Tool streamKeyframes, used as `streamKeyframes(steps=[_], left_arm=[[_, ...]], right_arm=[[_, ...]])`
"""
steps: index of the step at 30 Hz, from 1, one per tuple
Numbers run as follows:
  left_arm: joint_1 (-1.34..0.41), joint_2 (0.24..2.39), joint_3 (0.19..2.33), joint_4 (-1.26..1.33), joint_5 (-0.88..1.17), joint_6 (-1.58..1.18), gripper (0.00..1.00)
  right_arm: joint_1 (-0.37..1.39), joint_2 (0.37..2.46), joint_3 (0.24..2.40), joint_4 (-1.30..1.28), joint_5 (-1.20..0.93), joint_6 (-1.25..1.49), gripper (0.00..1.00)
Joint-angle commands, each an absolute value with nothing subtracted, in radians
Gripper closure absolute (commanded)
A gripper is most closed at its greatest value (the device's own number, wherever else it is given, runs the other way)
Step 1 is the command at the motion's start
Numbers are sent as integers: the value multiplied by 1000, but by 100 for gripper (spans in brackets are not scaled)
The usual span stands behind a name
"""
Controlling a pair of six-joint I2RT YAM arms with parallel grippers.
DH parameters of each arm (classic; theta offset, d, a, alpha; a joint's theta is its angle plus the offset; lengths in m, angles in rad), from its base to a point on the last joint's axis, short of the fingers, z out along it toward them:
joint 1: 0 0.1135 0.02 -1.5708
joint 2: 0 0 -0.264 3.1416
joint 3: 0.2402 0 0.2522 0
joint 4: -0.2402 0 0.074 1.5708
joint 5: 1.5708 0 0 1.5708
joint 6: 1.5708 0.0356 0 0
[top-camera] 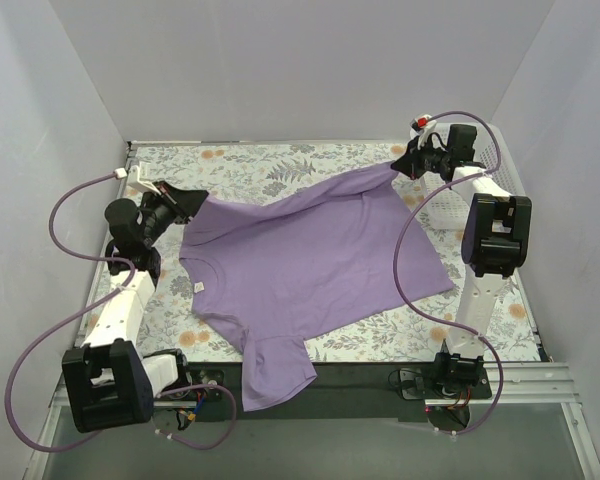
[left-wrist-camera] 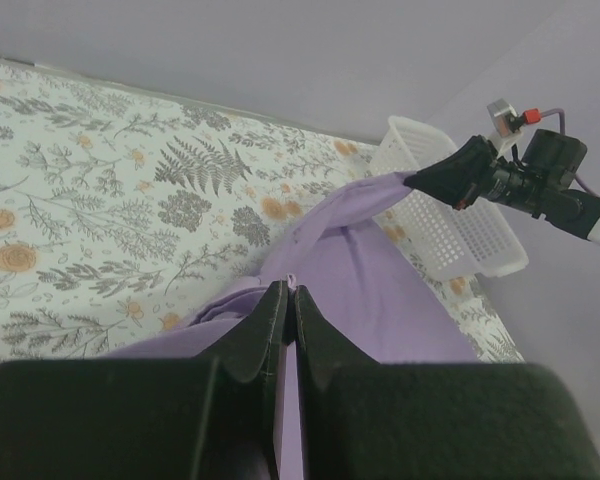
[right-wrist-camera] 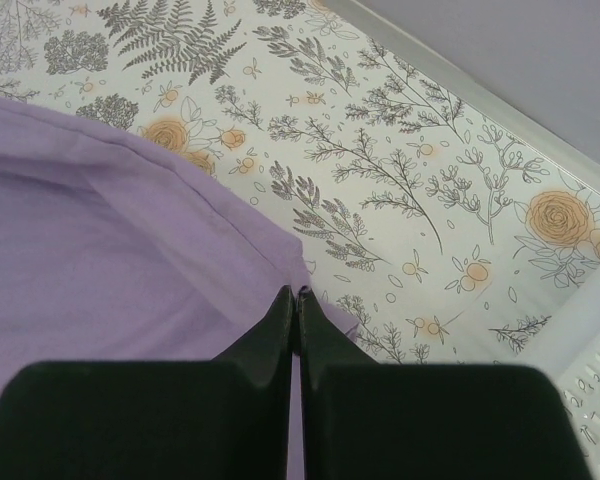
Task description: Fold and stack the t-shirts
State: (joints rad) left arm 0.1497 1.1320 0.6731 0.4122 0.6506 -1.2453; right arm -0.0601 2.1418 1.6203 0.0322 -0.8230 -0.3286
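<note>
Lavender t-shirt [top-camera: 310, 260] | laid on floral table [top-camera: 270, 165] | one edge is pinched by closed left gripper [top-camera: 198, 197] | another by closed right gripper [top-camera: 402, 167]

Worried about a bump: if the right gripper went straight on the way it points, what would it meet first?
Probably the floral table cover, just past the lavender t-shirt edge the right gripper pinches.

Table cover [top-camera: 280, 170]: white cloth printed with grey ferns and orange flowers, lying flat on the table.
Basket [top-camera: 444, 208]: white plastic lattice, standing on the cover at the far right.
Walls [top-camera: 300, 70]: plain pale grey, on 3 sides.
</note>
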Motion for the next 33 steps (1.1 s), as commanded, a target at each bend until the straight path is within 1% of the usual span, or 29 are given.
streamKeyframes(steps=[1,12,27,33], left_arm=[[156,1072,631,356,637,-1249,100],[158,994,594,285,634,-1242,100],[156,957,568,275,750,-1285,100],[156,948,551,256,756,-1292,100]], right_arm=[[-63,2135,1628,61,-853,-333,99],[-64,2151,1644,61,-853,-324,99],[-71,2152,1638,61,-857,-327,99],[-72,2149,1631,60,-867,-331,99]])
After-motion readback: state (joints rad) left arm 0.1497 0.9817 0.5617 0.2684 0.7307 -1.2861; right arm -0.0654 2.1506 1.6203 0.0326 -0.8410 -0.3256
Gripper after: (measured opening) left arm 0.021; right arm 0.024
